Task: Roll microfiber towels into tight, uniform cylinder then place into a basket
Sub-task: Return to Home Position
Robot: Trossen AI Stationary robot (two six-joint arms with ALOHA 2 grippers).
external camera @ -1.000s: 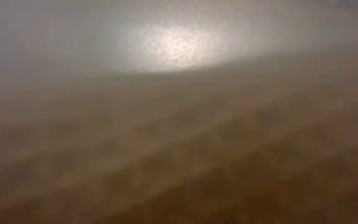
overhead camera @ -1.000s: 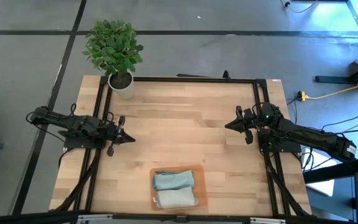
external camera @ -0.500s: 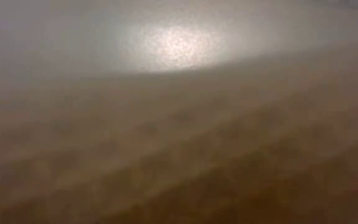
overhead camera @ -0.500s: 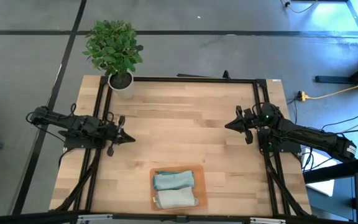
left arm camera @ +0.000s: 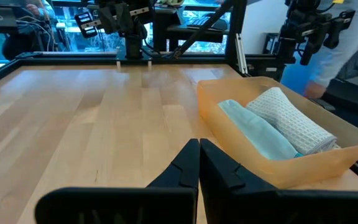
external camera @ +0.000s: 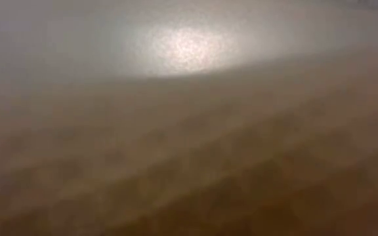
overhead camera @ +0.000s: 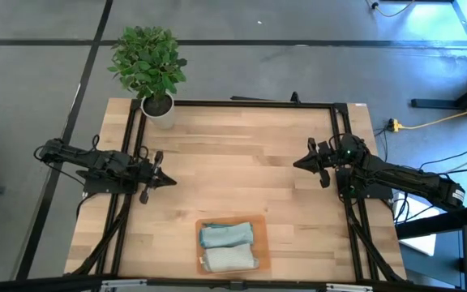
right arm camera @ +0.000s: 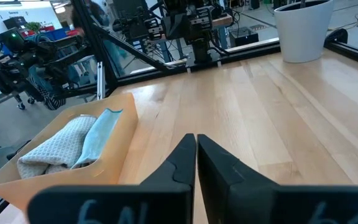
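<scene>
The orange-tan basket stands on the wooden table near its front edge. Two rolled microfiber towels lie side by side in it: a pale blue-teal one on the far side and a light grey one on the near side. The wrist views show the blue towel and the grey towel resting on the basket's floor. My left gripper is shut at the table's left edge, empty. My right gripper is shut at the right edge, empty.
A potted plant in a white pot stands at the table's far left corner. Black frame rails run along the far, left and right edges. The low view shows only a brown blur. Bare wood lies between the grippers.
</scene>
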